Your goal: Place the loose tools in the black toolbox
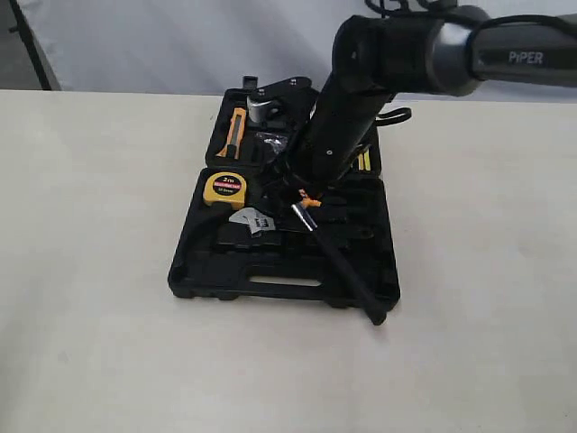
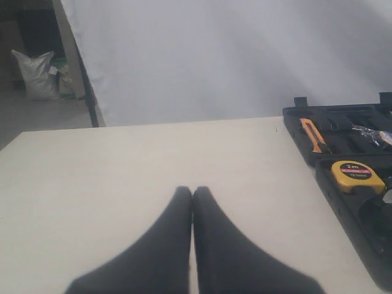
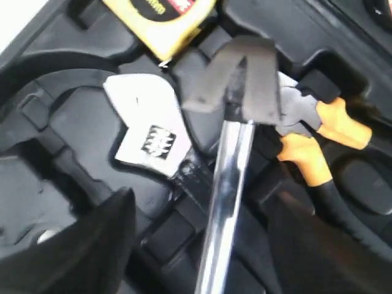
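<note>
1. Your right pincer (image 3: 211, 214), spread, straddles the hammer (image 1: 338, 262) lying slantwise across the toolbox (image 1: 189, 271), crowded by wrench (image 3: 153, 144) and pliers (image 3: 318, 131).
2. Only the left wrist view shows your left pincer (image 2: 193, 193), pressed together above the worktop (image 2: 92, 184).

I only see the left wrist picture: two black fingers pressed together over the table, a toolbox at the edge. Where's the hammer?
Observer: The claw hammer lies slanted across the near half of the black toolbox, handle poking past its front rim.
Operator: Is the other arm holding it?
Observer: It seems not; the right gripper has its fingers apart on either side of the chrome shaft.
Operator: Anything beside its head?
Observer: A silver-headed adjustable wrench lies right next to it.
</note>
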You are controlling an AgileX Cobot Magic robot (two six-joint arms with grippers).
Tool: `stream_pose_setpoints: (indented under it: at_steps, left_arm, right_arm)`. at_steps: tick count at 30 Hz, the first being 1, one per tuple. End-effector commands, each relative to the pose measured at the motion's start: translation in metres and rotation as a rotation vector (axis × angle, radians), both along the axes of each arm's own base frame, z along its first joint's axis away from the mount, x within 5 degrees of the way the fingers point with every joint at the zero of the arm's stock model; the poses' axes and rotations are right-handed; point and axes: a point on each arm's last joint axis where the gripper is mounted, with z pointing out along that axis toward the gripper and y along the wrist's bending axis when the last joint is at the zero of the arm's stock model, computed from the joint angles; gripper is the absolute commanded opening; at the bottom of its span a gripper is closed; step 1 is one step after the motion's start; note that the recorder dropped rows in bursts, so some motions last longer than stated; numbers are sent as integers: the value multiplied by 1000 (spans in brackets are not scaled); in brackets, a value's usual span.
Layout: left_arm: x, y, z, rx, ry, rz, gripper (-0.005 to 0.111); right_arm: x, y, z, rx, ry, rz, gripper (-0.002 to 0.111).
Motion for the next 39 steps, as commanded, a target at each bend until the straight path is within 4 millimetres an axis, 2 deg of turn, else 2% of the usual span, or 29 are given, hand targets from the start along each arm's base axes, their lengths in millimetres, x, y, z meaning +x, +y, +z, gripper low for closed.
stream_pose_setpoints:
  at_steps: [1, 2, 3, 4, 5, 9, 11, 12, 13, 16, 21, 26, 29, 33, 34, 36, 39]
  left_arm:
    - [-2, 0, -1, -27, -5, 1, 1]
    - [-2, 0, -1, -27, -5, 1, 1]
    - [-2, 0, -1, -27, -5, 1, 1]
    - [-2, 0, -1, -27, -5, 1, 1]
    - [-2, 0, -1, -27, -5, 1, 1]
    - [-2, 0, -1, -27, -5, 1, 1]
    - [-2, 0, -1, -27, -5, 1, 1]
    - [-2, 0, -1, -27, -5, 1, 1]
    - [-2, 0, -1, -27, -5, 1, 1]
    - [-2, 0, -1, -27, -5, 1, 1]
    - [-2, 0, -1, -27, -5, 1, 1]
    - [-2, 0, -1, -27, -5, 1, 1]
    - [-2, 0, -1, -27, -5, 1, 1]
    - [-2, 0, -1, -27, -5, 1, 1]
    - [-2, 0, -1, -27, -5, 1, 1]
    - [-2, 0, -1, -27, -5, 1, 1]
    - [-2, 0, -1, -27, -5, 1, 1]
  right_arm:
    - [9, -5, -17, -73, -26, -45, 50]
    - [9, -2, -23, -78, -21, -40, 38]
    - [9, 0, -24, -78, -27, -35, 31]
    - [10, 0, -24, -69, -34, -42, 11]
    - [9, 0, -20, -59, -40, -50, 1]
    - [5, -8, 52, 59, -211, -27, 0]
    - [2, -16, 65, 205, -165, 39, -1]
    - [1, -18, 64, 275, -119, 86, -1]
    - [-2, -23, 57, 424, -8, 188, -1]
    - [-3, -23, 34, 599, 164, 271, -1]
    - [-2, -17, -12, 551, 291, 284, -1]
    - [-2, -16, -34, 524, 367, 241, 1]
    - [-2, -20, -38, 471, 382, 206, 17]
    - [5, -29, -43, 329, 347, 127, 52]
    - [8, -31, -43, 295, 341, 97, 56]
    - [15, -37, -38, 209, 328, 46, 55]
    - [24, -39, -12, 152, 321, 15, 47]
